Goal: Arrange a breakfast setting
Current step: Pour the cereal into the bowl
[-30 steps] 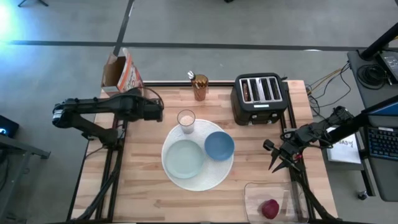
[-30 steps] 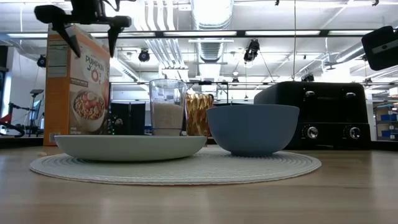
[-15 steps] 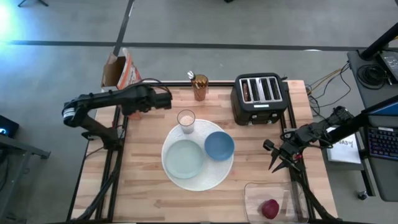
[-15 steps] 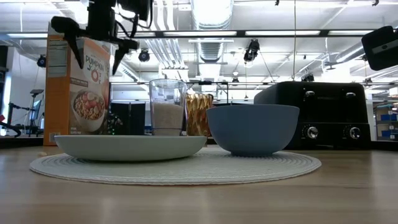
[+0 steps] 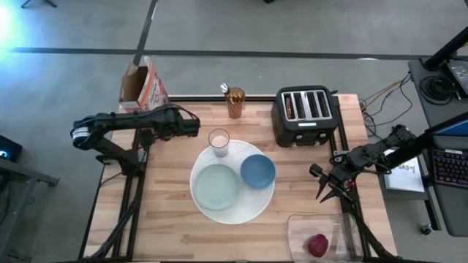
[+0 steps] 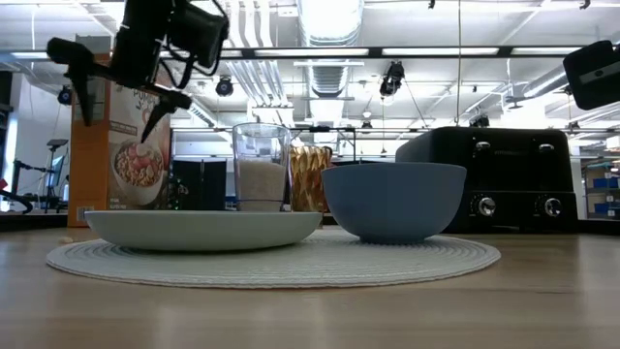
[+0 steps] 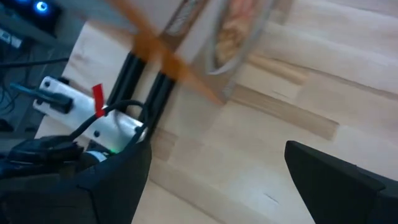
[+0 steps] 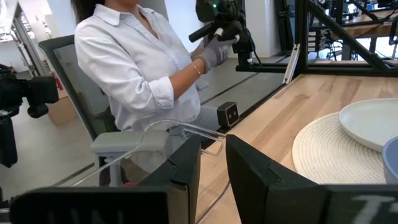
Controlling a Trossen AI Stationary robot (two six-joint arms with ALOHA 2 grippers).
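Observation:
A pale green-white plate (image 5: pixel 217 185) and a small blue bowl (image 5: pixel 257 171) rest on the large round white placemat (image 5: pixel 248 208) at mid-table. The milk glass (image 5: pixel 219 140) stands at its far rim. Brown toast (image 5: pixel 292 107) sits down in a slot of the black toaster. A small red fruit (image 5: pixel 316 245) lies in a clear tub at the near right. A metal spoon (image 5: pixel 226 89) stands in a gold cup. My left gripper (image 6: pixel 116 111) hangs open above the table's far left, tipped downward, left of the glass. My right gripper (image 8: pixel 213 168) waits at the table's right edge, its fingers a narrow gap apart, empty.
The orange-and-white cereal box (image 5: pixel 142 84) stands at the far left corner, close behind my left gripper. The black toaster (image 5: pixel 305 115) fills the far right. A person in a white shirt (image 8: pixel 143 74) sits beyond the table's near side. Bare wood (image 5: pixel 168 212) lies at the near left.
My left gripper has sunk toward the table in front of the cereal box and tipped its fingers away from straight down. It has stayed wide open. Nothing on the table has moved.

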